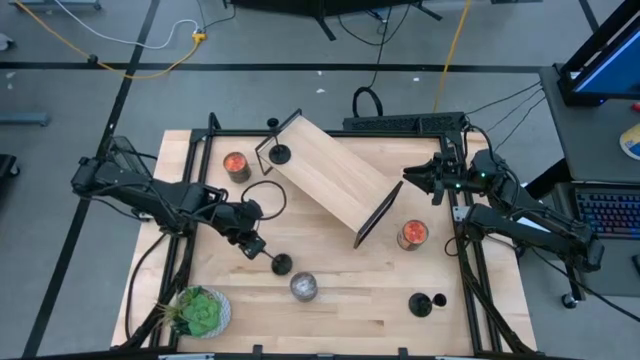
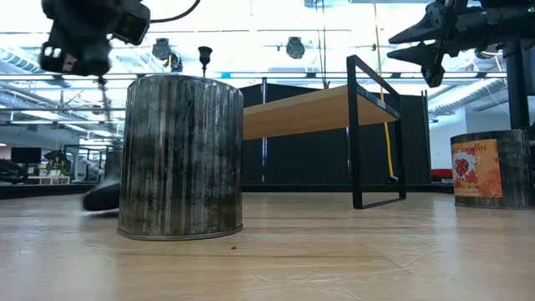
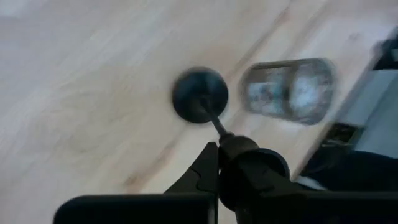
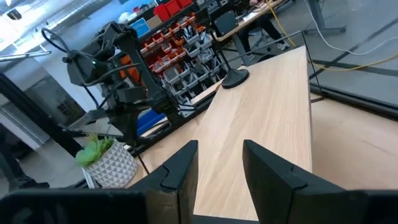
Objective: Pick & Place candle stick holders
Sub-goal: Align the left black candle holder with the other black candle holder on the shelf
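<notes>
Here, nearest the table's front edge, a potted plant [image 1: 198, 312] with fleshy green leaves sits at my left corner, and a black candle holder [image 1: 427, 303] stands toward the right. Just behind them is the squat silver jar [image 1: 304, 287]; from table height it [image 2: 180, 156] fills the foreground, its ribbed metal streaked and tarnished, a texture the overhead camera does not give.

Close beside the jar, my left gripper [image 1: 251, 243] is clamped on the thin stem of another candle holder [image 1: 281, 264]. My left wrist camera shows this best: the fingers [image 3: 205, 171] meet tight around the little cup end, the stem runs away from them, and the round flat base [image 3: 199, 96] lies over the pale wood, with the jar blurred just past it. I cannot tell whether the base is touching the table [image 1: 340, 275].

Farther back, a wooden shelf [image 1: 330, 180] on a thin black frame lies diagonally across the middle, an orange-red glass jar [image 1: 412, 234] by its right end and another [image 1: 236, 165] by its left. A third candle holder [image 1: 279, 152] stands on the shelf's far left end.

My right gripper [image 1: 412, 174] hovers over the shelf's right side, fingers [image 4: 269, 173] parted and empty.
</notes>
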Action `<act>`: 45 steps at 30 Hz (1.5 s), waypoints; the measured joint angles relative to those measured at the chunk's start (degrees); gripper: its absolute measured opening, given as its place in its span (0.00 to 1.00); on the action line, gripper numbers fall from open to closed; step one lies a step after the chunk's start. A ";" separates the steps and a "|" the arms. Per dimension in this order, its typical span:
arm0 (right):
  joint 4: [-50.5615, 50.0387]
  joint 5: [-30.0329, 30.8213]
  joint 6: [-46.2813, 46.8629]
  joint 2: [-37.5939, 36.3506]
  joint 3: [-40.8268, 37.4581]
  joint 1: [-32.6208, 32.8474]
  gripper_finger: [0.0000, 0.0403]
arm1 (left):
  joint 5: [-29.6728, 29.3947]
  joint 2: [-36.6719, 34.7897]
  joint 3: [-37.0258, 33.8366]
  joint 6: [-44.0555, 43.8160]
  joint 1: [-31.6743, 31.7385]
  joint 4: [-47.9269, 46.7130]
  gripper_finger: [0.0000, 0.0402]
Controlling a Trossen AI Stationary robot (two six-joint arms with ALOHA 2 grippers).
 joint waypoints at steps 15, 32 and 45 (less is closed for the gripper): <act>6.11 4.28 2.01 2.52 0.00 -0.02 0.29 | -1.42 -7.18 1.66 -2.39 1.16 -0.90 0.03; 37.34 -4.87 -9.53 22.51 4.85 8.37 0.29 | -11.34 3.70 26.83 14.75 5.16 -3.47 0.03; 1.43 -2.93 -33.86 40.22 33.18 17.24 0.29 | -3.54 17.13 40.79 27.61 11.96 -5.11 0.03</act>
